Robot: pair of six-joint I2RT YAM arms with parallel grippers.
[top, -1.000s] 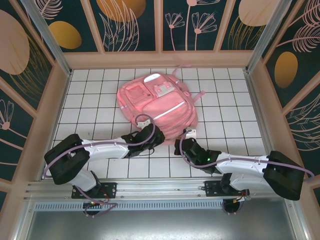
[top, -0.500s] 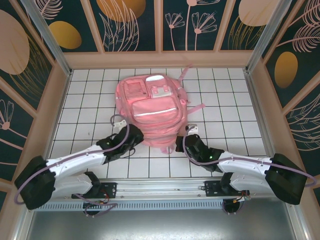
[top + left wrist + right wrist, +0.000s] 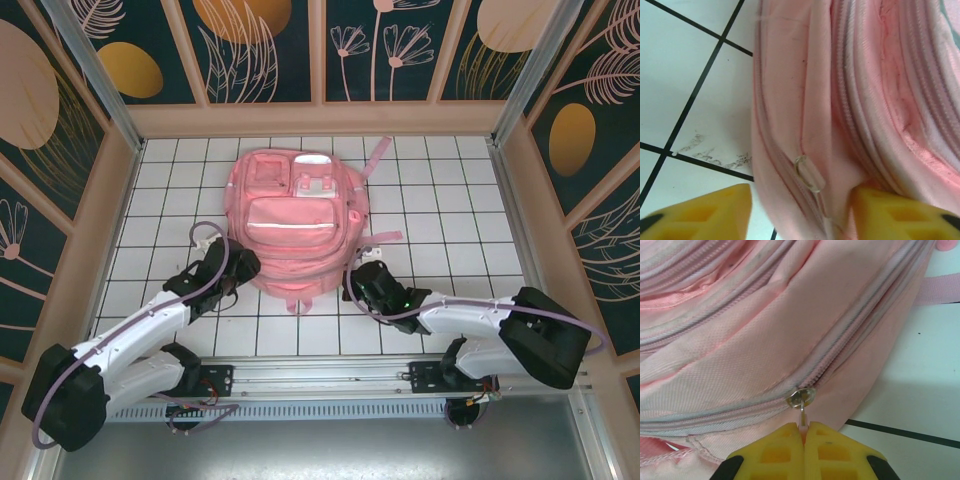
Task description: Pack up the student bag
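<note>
The student bag, a large pink backpack, lies flat in the middle of the tiled table with its front pockets up. My left gripper is at the bag's near left corner. Its yellow fingers stand open on either side of a fold of pink fabric, where a clear zip pull lies loose. My right gripper is at the bag's near right corner. In the right wrist view my right gripper is shut on the thin pull tab hanging from a metal zip slider.
The white tiled table is fenced by wooden rails and patterned panels on three sides. Pink straps trail off the bag to the far right. A metal rail carries both arm bases along the near edge.
The bag has turned from tilted to square-on. My left gripper has slid left along the bag's near edge and opened. My right gripper has stayed shut at the near right corner.
</note>
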